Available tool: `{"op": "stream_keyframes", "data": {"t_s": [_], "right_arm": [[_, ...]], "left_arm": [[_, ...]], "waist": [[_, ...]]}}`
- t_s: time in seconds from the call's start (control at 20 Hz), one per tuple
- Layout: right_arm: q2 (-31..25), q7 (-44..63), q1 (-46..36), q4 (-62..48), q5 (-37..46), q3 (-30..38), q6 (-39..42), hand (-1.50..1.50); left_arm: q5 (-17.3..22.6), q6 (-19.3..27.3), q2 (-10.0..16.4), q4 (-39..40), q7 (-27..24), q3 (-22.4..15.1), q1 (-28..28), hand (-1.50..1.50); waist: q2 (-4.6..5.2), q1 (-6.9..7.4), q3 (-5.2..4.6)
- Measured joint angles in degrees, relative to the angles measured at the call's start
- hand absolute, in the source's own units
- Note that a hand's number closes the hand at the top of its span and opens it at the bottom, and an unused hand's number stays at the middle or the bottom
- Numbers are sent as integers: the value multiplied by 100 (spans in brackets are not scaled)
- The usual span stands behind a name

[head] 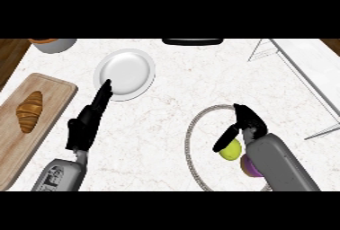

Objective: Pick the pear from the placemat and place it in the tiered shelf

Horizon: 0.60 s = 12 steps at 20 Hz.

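Yellow-green pear (231, 150) lies on round grey-rimmed placemat (203, 134), apart from tiered shelf (309, 63).

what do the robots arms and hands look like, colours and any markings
Both forearms are grey and rounded, widening toward the view's lower edge. The left forearm carries a pale patch with small dark markings. The right forearm looks plain and smooth. The left hand and right hand are black, each with slim fingers and a thumb. No cables or sleeves show.

White marble counter (166, 117) w/ white plate (126, 72) top-centre, wooden cutting board (51, 90) at L edge, round grey-rimmed placemat (190, 134) lower R, wire tiered shelf (305, 76) far R, bowl (53, 44) top-L, dark item (192, 41) at top edge.
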<state>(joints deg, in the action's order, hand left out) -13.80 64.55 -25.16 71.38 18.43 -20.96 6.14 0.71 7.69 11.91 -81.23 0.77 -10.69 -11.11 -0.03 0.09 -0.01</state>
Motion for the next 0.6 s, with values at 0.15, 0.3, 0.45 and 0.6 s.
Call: {"op": "stream_keyframes", "data": {"t_s": [0.15,0.3,0.45,0.6], "right_arm": [[164,-38,32,-96,122,16,-2,-150],[190,-86,282,37,206,16,8,-150],[227,-105,262,20,197,107,104,150],[235,-177,432,177,284,-36,197,150]], "left_arm": [[-48,-31,-41,-8,90,41,-52,0],[13,-181,21,35,99,193,-104,0],[-101,-162,-75,10,57,149,-27,0],[-102,-197,-94,19,93,208,-56,0]], "waist": [[1,0,0],[-2,-14,0],[-4,-8,-3],[-26,-9,-15]]}}
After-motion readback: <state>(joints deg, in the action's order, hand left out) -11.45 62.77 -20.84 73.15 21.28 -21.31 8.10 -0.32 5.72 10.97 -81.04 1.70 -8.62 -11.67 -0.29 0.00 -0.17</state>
